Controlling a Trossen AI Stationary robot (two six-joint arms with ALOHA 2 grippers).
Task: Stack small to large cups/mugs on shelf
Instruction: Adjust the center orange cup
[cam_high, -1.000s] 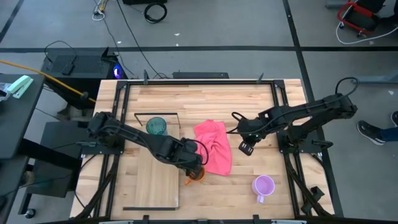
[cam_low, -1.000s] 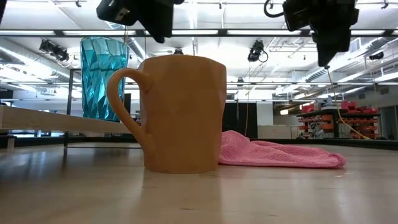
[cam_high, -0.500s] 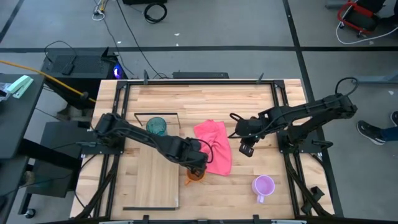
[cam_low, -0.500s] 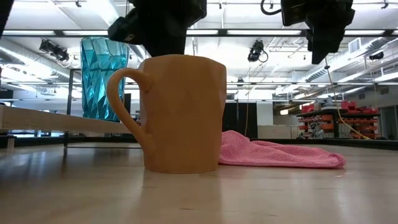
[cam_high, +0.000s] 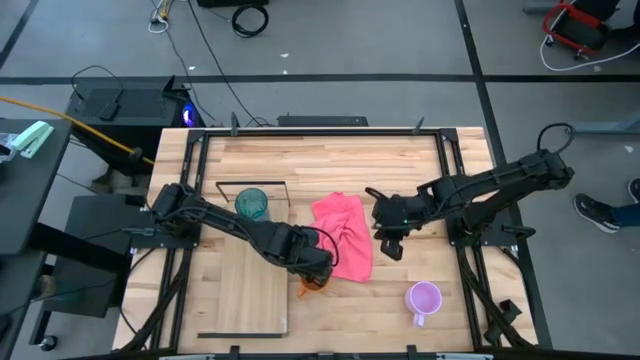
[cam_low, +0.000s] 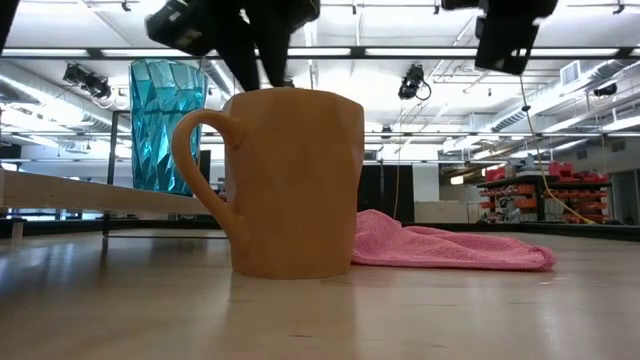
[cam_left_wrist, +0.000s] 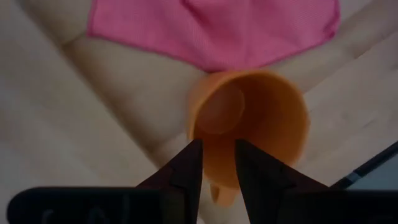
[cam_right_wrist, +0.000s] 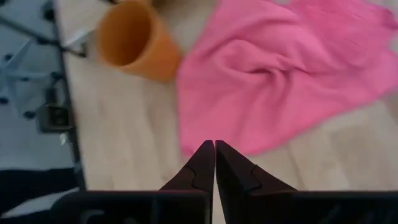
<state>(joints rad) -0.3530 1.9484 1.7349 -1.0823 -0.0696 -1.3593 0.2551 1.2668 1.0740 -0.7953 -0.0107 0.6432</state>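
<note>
Jaws of the left gripper (cam_left_wrist: 217, 163) stood slightly parted just above the rim of the orange mug (cam_left_wrist: 249, 127), which sat on the table (cam_high: 400, 165) just right of the shelf (cam_high: 250, 290). Right gripper (cam_right_wrist: 214, 155), fingers pressed together, hovered over the pink cloth (cam_right_wrist: 286, 74).

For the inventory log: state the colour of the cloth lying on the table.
The cloth is pink, shown best in the right wrist view.

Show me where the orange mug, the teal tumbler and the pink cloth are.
orange mug (cam_low: 295, 180): low view, middle of its side wall.
teal tumbler (cam_low: 165, 125): low view, faceted side.
pink cloth (cam_high: 343, 235): high view, centre of the fabric.
</note>
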